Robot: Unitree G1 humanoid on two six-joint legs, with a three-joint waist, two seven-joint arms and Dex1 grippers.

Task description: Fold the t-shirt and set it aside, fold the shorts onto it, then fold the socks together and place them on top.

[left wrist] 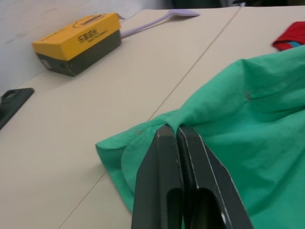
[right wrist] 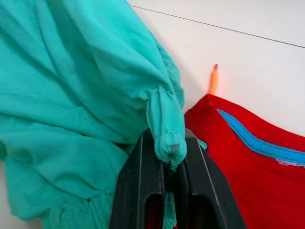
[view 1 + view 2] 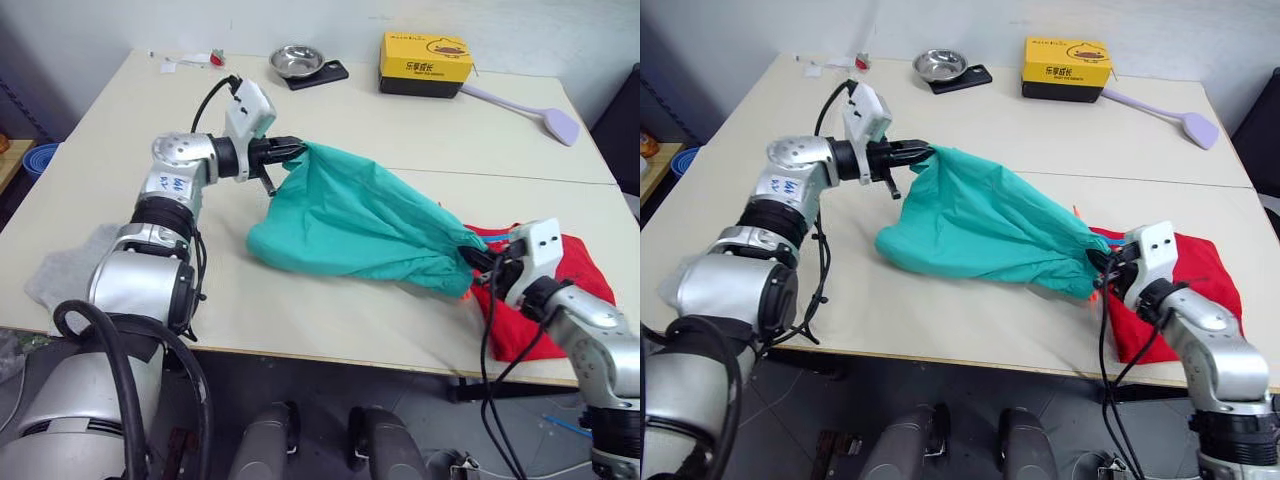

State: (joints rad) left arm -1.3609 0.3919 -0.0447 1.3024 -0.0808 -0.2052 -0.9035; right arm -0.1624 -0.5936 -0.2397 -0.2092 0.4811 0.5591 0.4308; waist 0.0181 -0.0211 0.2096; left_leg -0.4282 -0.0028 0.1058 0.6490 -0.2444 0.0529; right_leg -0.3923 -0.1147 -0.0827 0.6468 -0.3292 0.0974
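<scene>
I hold the shorts [image 3: 355, 225] stretched between my two end effectors, just left of the t-shirt [image 3: 560, 290] lying at the counter [image 3: 400, 120] edge. My left end effector [image 3: 293, 150] is clamped on one corner, my right end effector [image 2: 167, 157] pinched on a bunched hem beside the shirt. The cloth looks light, limp and sagging; I judge corners and hems the best holds.

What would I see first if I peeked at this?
You'd see the teal-green shorts stretched in the middle of the table between two robot arms. The left tool pinches one end, and the right tool pinches the other end over the red t-shirt. A yellow box sits at the far edge.
</scene>
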